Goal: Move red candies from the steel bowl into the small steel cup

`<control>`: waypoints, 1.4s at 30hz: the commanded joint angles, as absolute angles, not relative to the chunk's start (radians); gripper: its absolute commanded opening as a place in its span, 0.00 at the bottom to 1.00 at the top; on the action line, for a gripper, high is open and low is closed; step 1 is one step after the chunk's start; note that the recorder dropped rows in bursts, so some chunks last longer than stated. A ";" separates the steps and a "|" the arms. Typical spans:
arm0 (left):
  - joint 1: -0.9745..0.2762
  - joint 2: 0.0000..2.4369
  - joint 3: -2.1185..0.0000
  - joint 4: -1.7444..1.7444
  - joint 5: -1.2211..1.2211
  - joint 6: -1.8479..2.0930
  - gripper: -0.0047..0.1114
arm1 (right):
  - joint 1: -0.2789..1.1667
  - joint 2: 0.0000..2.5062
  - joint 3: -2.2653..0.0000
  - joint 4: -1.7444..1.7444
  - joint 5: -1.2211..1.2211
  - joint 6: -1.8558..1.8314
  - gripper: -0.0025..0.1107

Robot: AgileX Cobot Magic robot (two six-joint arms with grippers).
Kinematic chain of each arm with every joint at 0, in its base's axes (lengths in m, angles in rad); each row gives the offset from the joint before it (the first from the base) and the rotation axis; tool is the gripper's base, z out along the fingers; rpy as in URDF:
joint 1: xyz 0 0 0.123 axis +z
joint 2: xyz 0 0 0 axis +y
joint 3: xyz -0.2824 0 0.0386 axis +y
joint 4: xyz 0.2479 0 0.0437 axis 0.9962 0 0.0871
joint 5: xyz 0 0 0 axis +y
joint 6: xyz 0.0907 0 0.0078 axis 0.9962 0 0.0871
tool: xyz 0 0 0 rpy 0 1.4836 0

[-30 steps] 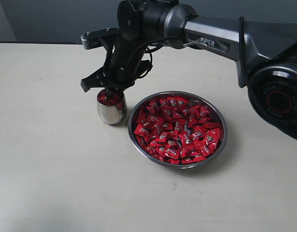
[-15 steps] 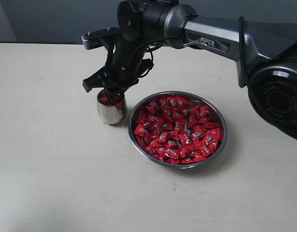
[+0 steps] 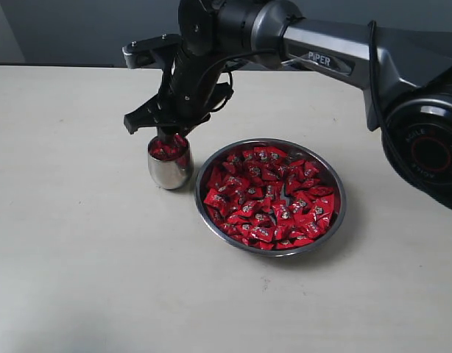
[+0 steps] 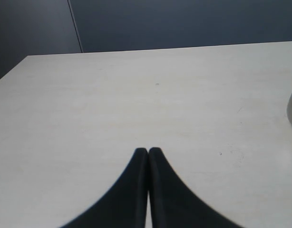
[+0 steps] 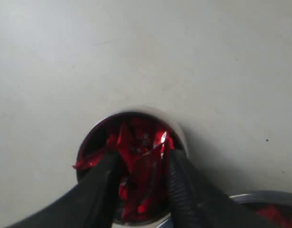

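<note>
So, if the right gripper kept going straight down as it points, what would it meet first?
Most likely the red candies heaped in the small steel cup directly beneath it.

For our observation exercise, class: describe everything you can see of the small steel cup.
The small steel cup is a shiny, rounded tumbler with no handle, standing upright on the pale table, just beside the steel bowl; whether they touch is unclear. Red candies fill it to the rim. The right gripper, fingers apart, hangs at its mouth.
</note>
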State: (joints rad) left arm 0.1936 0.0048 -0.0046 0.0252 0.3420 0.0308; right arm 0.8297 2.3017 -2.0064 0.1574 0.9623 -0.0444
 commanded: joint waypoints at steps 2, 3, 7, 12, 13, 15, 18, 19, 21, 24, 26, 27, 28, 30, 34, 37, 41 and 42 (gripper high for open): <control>0.187 0.000 0.000 0.027 0.334 0.029 0.04 | 0.827 2.277 -2.098 0.166 1.012 -0.050 0.32; 0.187 0.000 0.000 0.027 0.334 0.029 0.04 | 0.827 2.277 -2.115 0.166 1.024 -0.050 0.32; 0.187 0.000 0.000 0.027 0.334 0.029 0.04 | 0.827 2.274 -2.163 0.164 1.079 -0.050 0.32; 0.187 0.000 0.000 0.027 0.334 0.029 0.04 | 0.827 2.211 -2.163 0.107 1.062 -0.017 0.32; 0.187 0.000 0.000 0.027 0.334 0.029 0.04 | 0.827 2.189 -2.163 0.096 1.055 -0.006 0.32; 0.187 0.000 0.000 0.027 0.334 0.029 0.04 | 0.827 2.156 -2.146 0.067 1.039 -0.006 0.32; 0.187 0.000 0.000 0.027 0.334 0.029 0.04 | 0.827 2.088 -2.064 0.005 0.979 0.000 0.31; 0.187 0.000 0.000 0.027 0.334 0.029 0.04 | 0.827 2.053 -2.027 -0.015 0.950 0.000 0.28; 0.187 0.000 0.000 0.027 0.334 0.029 0.04 | 0.826 2.002 -1.949 -0.047 0.915 0.000 0.18; 0.187 0.000 0.000 0.027 0.334 0.029 0.04 | 0.826 1.922 -1.844 -0.082 0.871 0.000 0.01; 0.187 0.000 0.000 0.027 0.334 0.029 0.04 | 0.826 1.863 -1.783 -0.097 0.842 0.011 0.02; 0.187 0.000 0.000 0.027 0.334 0.029 0.04 | 0.826 1.832 -1.743 -0.111 0.823 0.021 0.02; 0.187 0.000 0.000 0.027 0.334 0.029 0.04 | 0.826 1.802 -1.718 -0.122 0.807 0.029 0.02; 0.187 0.000 0.000 0.027 0.334 0.029 0.04 | 0.826 1.746 -1.658 -0.175 0.779 0.073 0.02; 0.187 0.000 0.000 0.027 0.334 0.029 0.04 | 0.826 1.623 -1.534 -0.332 0.725 0.211 0.02; 0.187 0.000 0.000 0.027 0.334 0.029 0.04 | 0.826 1.524 -1.440 -0.370 0.694 0.246 0.02; 0.187 0.000 0.000 0.027 0.334 0.029 0.04 | 0.826 1.412 -1.348 -0.368 0.682 0.246 0.02; 0.187 0.000 0.000 0.027 0.334 0.029 0.04 | 0.826 1.393 -1.335 -0.368 0.687 0.246 0.02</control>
State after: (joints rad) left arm 0.1936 0.0048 -0.0046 0.0252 0.3420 0.0308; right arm 0.8297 1.4596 -1.3805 -0.3552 0.6981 0.2371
